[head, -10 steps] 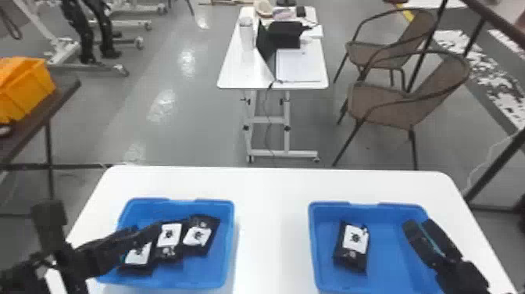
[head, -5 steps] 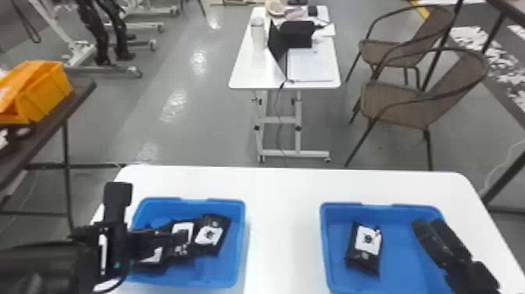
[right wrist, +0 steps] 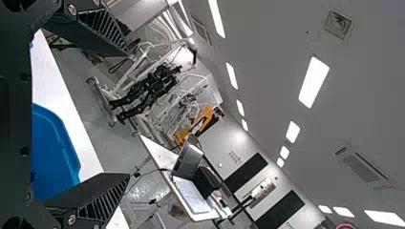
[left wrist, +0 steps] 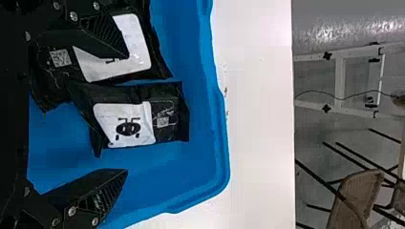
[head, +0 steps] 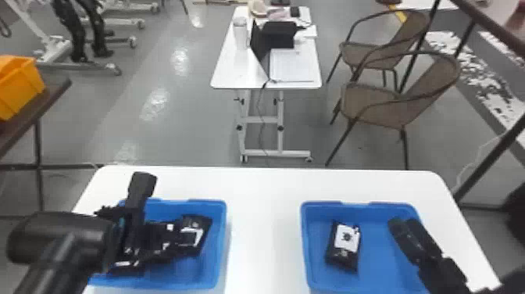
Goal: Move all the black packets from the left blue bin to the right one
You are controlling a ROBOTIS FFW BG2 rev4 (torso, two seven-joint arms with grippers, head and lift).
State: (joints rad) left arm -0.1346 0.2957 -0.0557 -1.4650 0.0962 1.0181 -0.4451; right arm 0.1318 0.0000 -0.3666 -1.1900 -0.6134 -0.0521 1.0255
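Above the left blue bin [head: 221, 246], my left gripper [head: 192, 237] hangs low over several overlapping black packets, including a packet [head: 207, 223] at the bin's right part. In the left wrist view my left gripper [left wrist: 127, 113] is open. A labelled packet [left wrist: 171, 124] lies between its fingers, not gripped; a second packet [left wrist: 160, 64] lies beside it, partly under one finger. The right blue bin [head: 375, 283] holds one packet [head: 347, 242] in its left half. My right gripper [head: 404, 222] is parked over that bin's right side; in the right wrist view my right gripper [right wrist: 128, 115] is open and empty.
Both bins stand on a white table [head: 261, 219] with a gap between them. Beyond it are a smaller white desk [head: 228, 66] with a laptop and a chair [head: 390, 105]. An orange crate [head: 19, 88] sits on a dark side table at the left.
The head view has shifted slightly. My left arm has swung round and its gripper has moved rightward over the packets in the left bin. My right arm stays parked over the right bin.
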